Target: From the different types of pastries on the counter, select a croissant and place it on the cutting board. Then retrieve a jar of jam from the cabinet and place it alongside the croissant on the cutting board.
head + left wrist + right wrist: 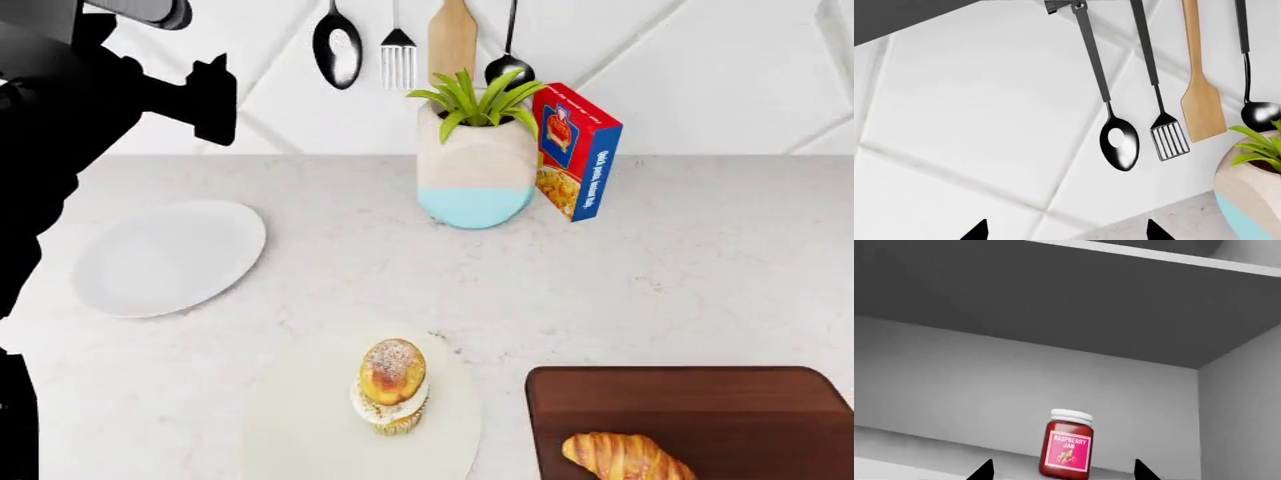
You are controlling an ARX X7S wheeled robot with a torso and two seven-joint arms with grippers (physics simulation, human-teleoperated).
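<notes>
The croissant [625, 457] lies on the dark reddish-brown cutting board [721, 410] at the front right of the white counter [667, 270]. The cupcake [391, 385] stands on a pale round plate [300, 425]. In the right wrist view the jar of jam [1067, 445], red with a white lid and a pink label, stands upright on a grey cabinet shelf [927, 447]. My right gripper [1062, 472] is open, its tips either side of the jar and short of it. My left gripper [1066, 232] is open and empty, facing the tiled wall. The left arm [80, 110] shows raised at far left.
A white plate [167, 255] lies at the left of the counter. A potted plant [477, 160] and a red and blue box [577, 150] stand at the back wall. Black utensils [1117, 135] and a wooden spatula [1202, 105] hang on the wall.
</notes>
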